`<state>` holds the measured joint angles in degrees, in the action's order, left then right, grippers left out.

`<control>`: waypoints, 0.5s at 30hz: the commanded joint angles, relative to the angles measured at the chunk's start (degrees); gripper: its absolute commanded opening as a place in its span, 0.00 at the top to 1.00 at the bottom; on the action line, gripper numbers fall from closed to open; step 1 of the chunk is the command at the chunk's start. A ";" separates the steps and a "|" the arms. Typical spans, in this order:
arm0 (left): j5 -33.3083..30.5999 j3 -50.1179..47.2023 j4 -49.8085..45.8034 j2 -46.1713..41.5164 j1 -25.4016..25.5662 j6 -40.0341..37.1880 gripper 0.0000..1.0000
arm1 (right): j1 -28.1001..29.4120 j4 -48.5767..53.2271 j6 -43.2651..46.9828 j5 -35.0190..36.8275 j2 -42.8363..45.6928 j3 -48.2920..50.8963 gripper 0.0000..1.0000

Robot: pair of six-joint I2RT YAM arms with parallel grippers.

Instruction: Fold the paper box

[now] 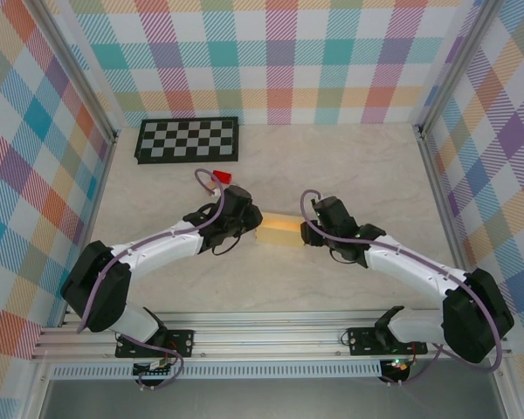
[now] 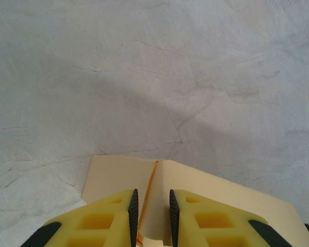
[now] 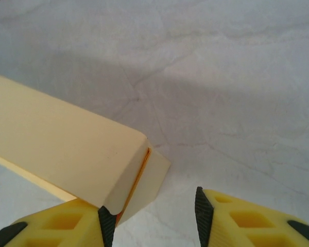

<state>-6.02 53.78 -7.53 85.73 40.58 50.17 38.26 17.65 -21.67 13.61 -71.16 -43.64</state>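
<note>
The paper box (image 1: 279, 229) is a pale yellow-orange folded cardboard block lying on the table between both arms. My left gripper (image 1: 250, 223) is at its left end. In the left wrist view the jaws (image 2: 152, 199) stand narrow, with the box's end wall (image 2: 118, 177) and its orange seam between the pads, but they are not shut on it. My right gripper (image 1: 306, 232) is at the box's right end. It (image 3: 152, 208) is open: the left pad (image 3: 106, 222) touches the box's (image 3: 56, 139) corner by a loose end flap (image 3: 153, 177), and the right finger (image 3: 202, 211) stands apart over bare table.
A black-and-white checkerboard (image 1: 188, 140) lies at the back left by the wall. A small red block (image 1: 220, 177) sits just behind the left arm's wrist. Plaid walls close in the table (image 1: 358, 175) on three sides.
</note>
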 commanded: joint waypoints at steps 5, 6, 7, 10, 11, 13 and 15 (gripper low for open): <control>-1.32 -3.35 -6.79 0.71 -0.10 0.34 0.76 | 0.06 14.61 0.69 -8.04 0.84 -7.14 0.50; -1.45 -3.51 -6.79 0.67 -0.06 0.44 0.76 | 0.06 15.13 0.67 -8.69 0.71 -7.87 0.50; -1.60 -3.71 -6.75 0.59 -0.06 0.45 0.76 | 0.06 15.58 0.67 -9.16 0.60 -8.57 0.50; -1.58 -3.98 -6.76 0.40 -0.06 0.45 0.77 | 0.06 16.86 0.31 -9.08 0.90 -10.41 0.50; -1.64 -4.11 -6.88 0.36 -0.06 0.45 0.78 | -0.02 17.01 -0.04 -8.58 1.15 -11.11 0.50; -1.73 -4.37 -6.85 0.01 -0.06 0.54 0.78 | -0.41 17.41 -1.17 -6.92 1.37 -12.73 0.49; -1.76 -4.49 -6.92 -0.28 -0.02 0.54 0.78 | -1.27 17.17 -1.87 -5.92 1.05 -14.11 0.47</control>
<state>-7.16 52.25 -6.85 84.79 40.58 50.37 37.82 33.19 -22.11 6.61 -71.13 -54.96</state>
